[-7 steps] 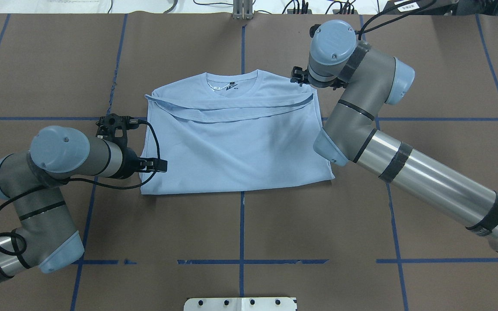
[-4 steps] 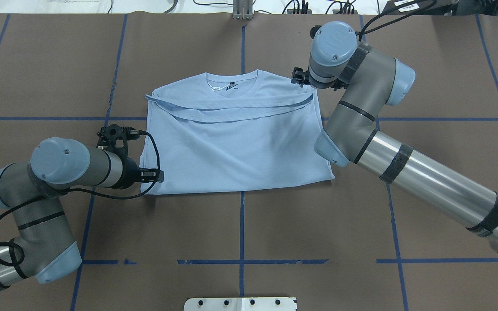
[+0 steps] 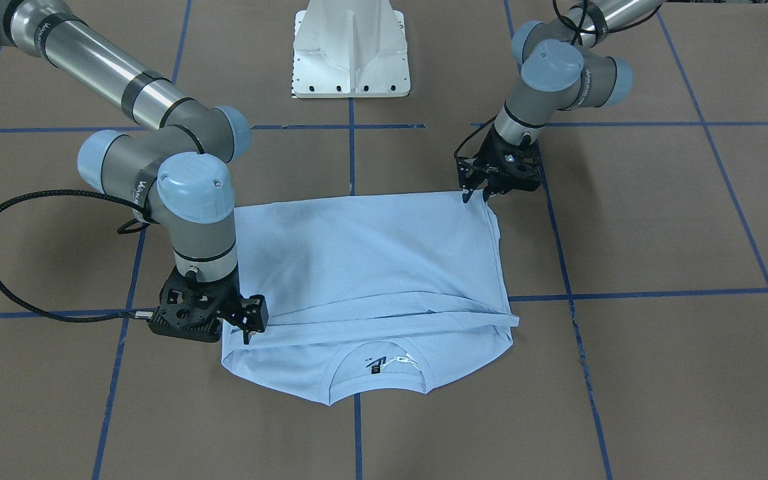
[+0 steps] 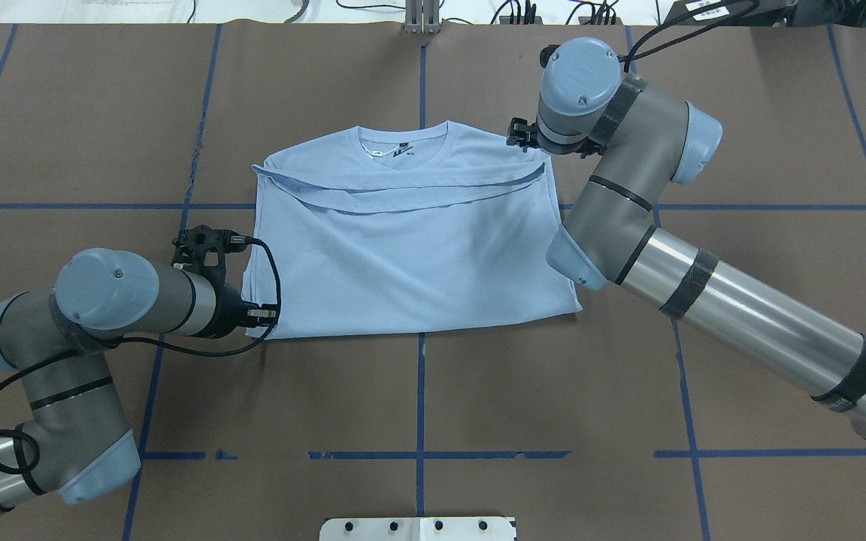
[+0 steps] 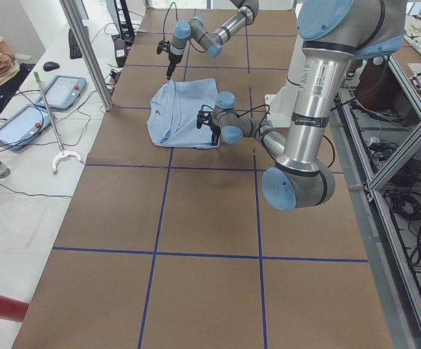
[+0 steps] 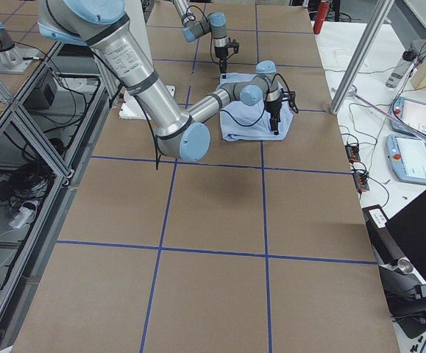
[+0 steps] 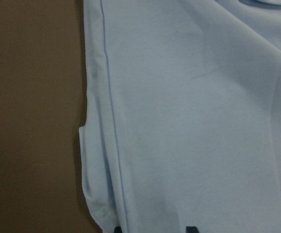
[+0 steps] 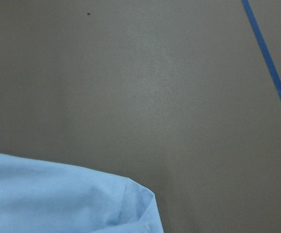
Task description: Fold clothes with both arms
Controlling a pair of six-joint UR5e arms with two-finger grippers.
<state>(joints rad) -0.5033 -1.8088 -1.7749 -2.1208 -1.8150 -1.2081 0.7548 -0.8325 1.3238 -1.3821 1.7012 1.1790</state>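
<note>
On matte brown table (image 4: 418,391), smooth pale-blue T-shirt (image 4: 418,255), roughly square

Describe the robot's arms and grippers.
Both the left arm and right arm are silver and grey tubes with light blue joint caps, black bands and loose black cables. The left gripper and right gripper are black all over.

I see shirt (image 4: 410,255) flat on table (image 4: 553,391), hem (image 4: 403,198) folded up across chest, collar (image 4: 403,136) at far edge. L gripper (image 4: 264,314) at its near-left corner, R gripper (image 4: 517,135) by far-right shoulder; can't tell jaw states from here.
</note>
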